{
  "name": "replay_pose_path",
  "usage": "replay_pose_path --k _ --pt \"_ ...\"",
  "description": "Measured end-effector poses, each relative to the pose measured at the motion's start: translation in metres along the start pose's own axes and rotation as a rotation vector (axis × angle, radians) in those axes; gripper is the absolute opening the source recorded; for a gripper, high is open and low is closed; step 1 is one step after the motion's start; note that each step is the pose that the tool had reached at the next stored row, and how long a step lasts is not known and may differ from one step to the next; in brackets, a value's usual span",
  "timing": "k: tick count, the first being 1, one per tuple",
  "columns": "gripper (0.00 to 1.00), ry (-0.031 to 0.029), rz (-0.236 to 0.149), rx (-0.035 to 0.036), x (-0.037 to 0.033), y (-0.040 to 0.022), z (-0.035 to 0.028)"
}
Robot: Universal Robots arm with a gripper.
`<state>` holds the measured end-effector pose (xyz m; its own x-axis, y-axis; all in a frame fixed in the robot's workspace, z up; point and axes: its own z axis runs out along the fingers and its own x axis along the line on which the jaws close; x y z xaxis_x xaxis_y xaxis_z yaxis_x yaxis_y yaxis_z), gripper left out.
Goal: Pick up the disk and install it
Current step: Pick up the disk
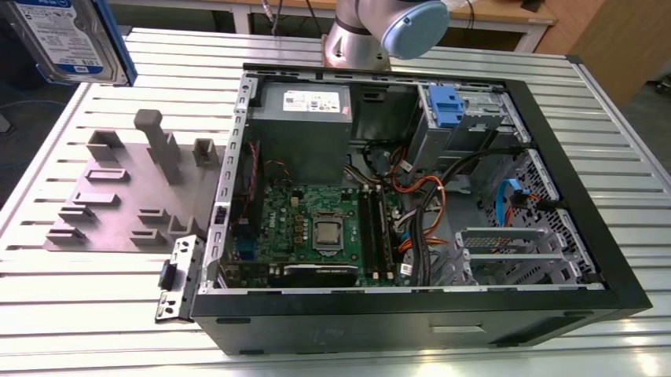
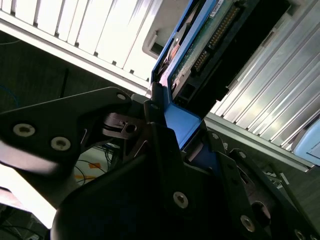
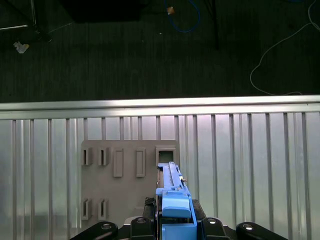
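Observation:
The disk hangs in the air at the exterior view's upper left, above the table's far corner. It is a silver drive with a white-and-blue label in a blue carrier frame. In the second wrist view my gripper is shut on the blue frame's end, and the disk juts away from the black fingers with its connector edge showing. In the first wrist view the disk stands edge-on between the gripper's jaws, above the grey fixture plate.
An open computer case lies on the slatted metal table, with a motherboard, a grey power-supply box, a blue latch on a silver cage and a silver drive bracket. The grey fixture plate with upright posts lies beside the case.

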<state>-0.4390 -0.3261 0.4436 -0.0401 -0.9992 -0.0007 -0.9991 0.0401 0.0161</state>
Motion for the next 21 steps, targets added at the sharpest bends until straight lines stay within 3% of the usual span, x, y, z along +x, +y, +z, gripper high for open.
replay_pose_path --k 11,21 --pt "0.37 0.0000 0.000 0.0000 0.0000 0.0000 -0.0005" --pt "0.37 -0.0002 0.000 0.0000 0.0000 0.0002 -0.0110"
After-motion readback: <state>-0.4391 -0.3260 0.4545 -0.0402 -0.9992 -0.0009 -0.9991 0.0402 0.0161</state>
